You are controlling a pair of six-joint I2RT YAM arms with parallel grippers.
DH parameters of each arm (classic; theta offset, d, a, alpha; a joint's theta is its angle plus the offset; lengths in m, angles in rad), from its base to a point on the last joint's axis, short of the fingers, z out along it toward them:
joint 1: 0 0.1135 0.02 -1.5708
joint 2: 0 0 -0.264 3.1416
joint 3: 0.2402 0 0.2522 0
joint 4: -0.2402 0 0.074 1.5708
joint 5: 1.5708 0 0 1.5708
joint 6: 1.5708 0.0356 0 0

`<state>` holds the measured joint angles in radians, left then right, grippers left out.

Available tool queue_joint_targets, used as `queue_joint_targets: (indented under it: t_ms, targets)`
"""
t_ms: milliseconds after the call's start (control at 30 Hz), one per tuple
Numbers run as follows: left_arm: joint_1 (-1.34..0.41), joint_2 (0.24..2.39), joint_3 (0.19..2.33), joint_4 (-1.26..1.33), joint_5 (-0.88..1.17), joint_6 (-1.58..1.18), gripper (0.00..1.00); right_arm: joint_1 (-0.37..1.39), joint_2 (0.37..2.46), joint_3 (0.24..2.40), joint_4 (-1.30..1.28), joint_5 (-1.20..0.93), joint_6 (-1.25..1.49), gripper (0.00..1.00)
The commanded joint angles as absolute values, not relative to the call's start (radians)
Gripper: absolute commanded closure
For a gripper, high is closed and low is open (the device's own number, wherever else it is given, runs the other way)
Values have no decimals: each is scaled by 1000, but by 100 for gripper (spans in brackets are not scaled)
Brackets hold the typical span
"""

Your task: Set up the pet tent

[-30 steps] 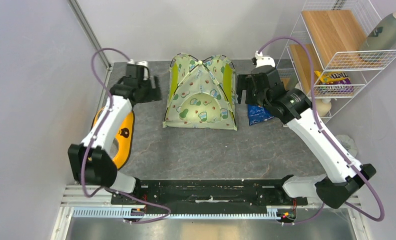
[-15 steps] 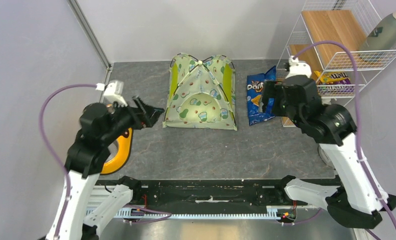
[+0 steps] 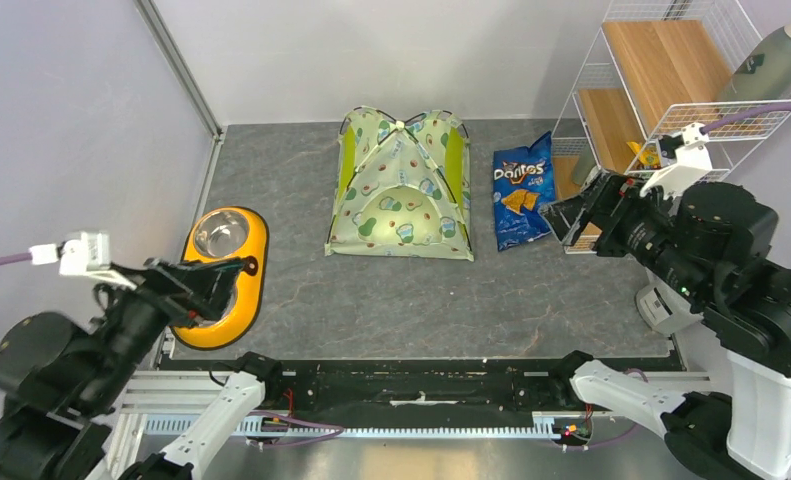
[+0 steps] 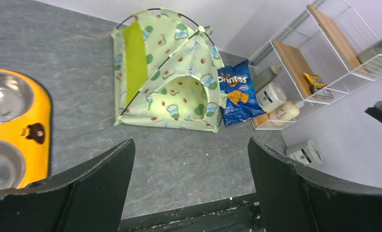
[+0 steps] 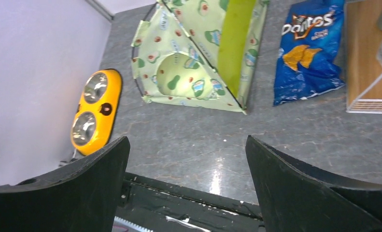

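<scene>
Your pet tent stands pitched at the back middle of the grey worktop, between the orange double bowl and the Doritos bag. Your left hand and right hand hover well apart from it, fingers spread wide.

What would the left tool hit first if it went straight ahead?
Probably the far wall or the shelf. The left tool is open and pointing almost level, though depth is unclear.

It was a lab test cell: plain pale partition walls enclosed a grey marbled tabletop (black mounting rail at bottom).
</scene>
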<state>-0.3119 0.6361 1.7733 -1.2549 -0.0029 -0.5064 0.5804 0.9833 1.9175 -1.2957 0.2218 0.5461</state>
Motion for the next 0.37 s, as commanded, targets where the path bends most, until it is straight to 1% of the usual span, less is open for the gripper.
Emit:
queue_joint_targets:
  t_ms: [0, 100, 333]
  targets:
    - [-316, 663, 1852, -1430, -92, -477, 7, 578, 990, 1979, -1258, 97, 560, 3]
    - [-316, 641, 1861, -1443, -94, -498, 7, 578, 991, 1994, -1258, 56, 558, 3]
    - [-316, 638, 1870, -1472, -101, -512, 7, 579, 1002, 2005, -1264, 35, 560, 3]
